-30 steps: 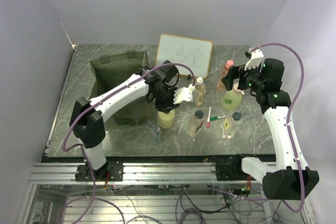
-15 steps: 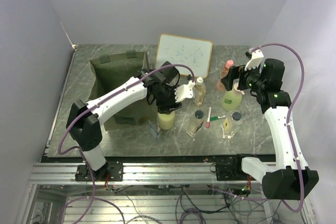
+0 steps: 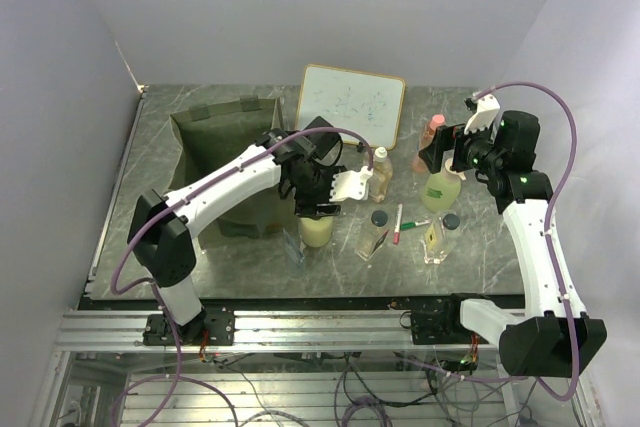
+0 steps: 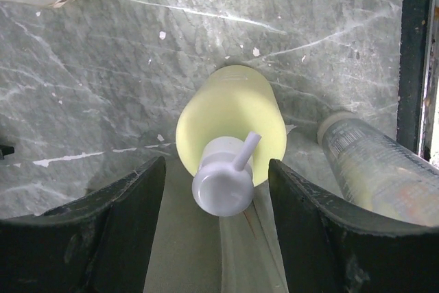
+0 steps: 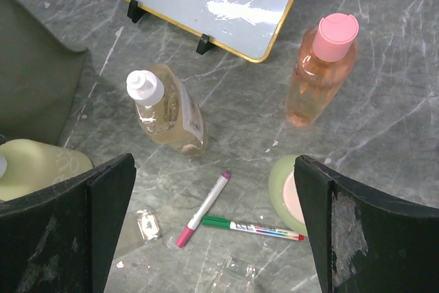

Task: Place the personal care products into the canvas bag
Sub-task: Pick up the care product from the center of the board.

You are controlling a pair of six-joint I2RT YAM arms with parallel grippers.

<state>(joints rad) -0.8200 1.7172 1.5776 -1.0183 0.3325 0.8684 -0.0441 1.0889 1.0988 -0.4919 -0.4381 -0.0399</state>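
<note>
Yellow-green bottle (image 4: 230, 118) stood outside the canvas bag (image 3: 215, 147); nothing visibly bagged yet. Left gripper (image 4: 216, 169) straddled it, jaws apart; right gripper (image 5: 214, 162) gaped empty.

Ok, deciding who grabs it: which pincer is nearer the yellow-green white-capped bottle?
Left. The left pincer straddles the yellow-green bottle from above; the right pincer hangs well to its right.

Bright, even overhead light, soft shadows on the desk (image 3: 470, 252); white glare on the whiteboard (image 5: 233, 10), wrist views blurry along the bottom.
</note>
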